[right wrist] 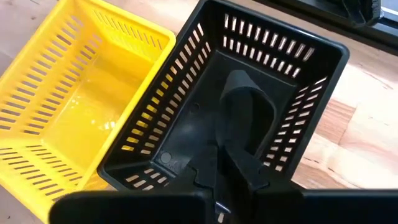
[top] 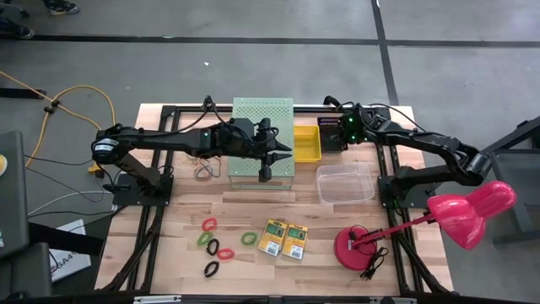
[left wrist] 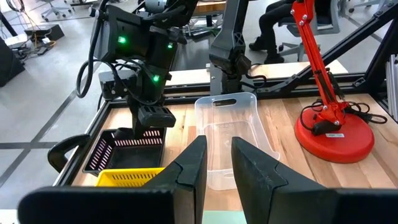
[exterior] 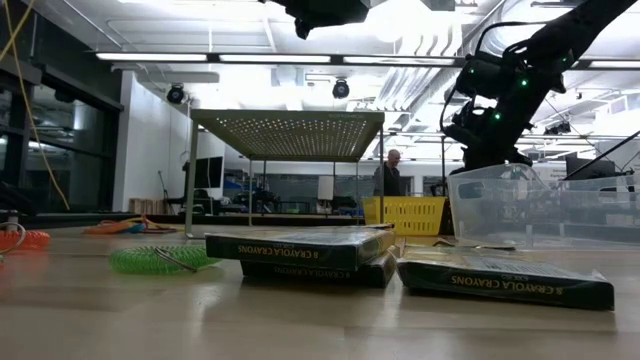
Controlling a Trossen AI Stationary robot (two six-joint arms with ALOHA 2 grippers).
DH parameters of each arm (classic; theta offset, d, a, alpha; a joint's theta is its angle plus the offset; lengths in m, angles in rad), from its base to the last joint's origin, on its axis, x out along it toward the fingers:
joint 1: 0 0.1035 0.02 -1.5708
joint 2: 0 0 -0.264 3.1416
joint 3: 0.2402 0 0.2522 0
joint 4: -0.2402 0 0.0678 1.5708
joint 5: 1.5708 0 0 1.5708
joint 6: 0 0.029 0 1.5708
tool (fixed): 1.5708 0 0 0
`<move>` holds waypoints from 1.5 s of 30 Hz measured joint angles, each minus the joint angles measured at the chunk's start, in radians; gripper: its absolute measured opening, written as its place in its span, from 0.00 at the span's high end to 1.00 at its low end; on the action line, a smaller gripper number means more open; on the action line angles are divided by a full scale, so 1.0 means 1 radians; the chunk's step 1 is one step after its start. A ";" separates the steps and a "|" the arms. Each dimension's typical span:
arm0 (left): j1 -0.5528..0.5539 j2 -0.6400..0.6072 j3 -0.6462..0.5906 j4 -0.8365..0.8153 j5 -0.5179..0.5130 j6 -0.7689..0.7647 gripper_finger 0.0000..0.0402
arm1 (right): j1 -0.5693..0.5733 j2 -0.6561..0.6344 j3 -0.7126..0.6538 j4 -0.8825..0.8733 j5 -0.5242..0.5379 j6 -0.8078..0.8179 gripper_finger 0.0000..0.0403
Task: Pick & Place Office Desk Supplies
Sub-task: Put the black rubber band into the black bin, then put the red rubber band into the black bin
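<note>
- Right gripper (right wrist: 231, 163) hangs inside the black basket (right wrist: 311, 81), fingers together, nothing visibly between them; likely a drop-off spot.
- Left gripper (top: 272, 160) waits over the green box (top: 261, 111), fingers slightly parted, empty.
- Bands (top: 217, 247) and crayon boxes (top: 283, 240) lie at the table's near edge, well apart from both grippers.
- Yellow basket (right wrist: 74, 106) sits just beside the black one.

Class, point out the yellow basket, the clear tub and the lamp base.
yellow basket (top: 307, 143): high view, its floor
clear tub (top: 345, 184): high view, its bottom
lamp base (top: 359, 247): high view, red disc
</note>
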 joint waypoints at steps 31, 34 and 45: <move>0.000 0.000 0.000 0.000 0.000 0.000 0.83 | 0.000 0.000 0.000 0.000 0.000 -0.027 0.91; 0.000 0.000 0.000 0.000 0.000 0.000 0.83 | 0.000 0.000 0.000 0.000 0.000 -0.029 0.90; 0.000 0.000 0.000 0.000 0.001 0.000 0.83 | 0.000 0.000 -0.001 0.000 0.000 -0.043 0.82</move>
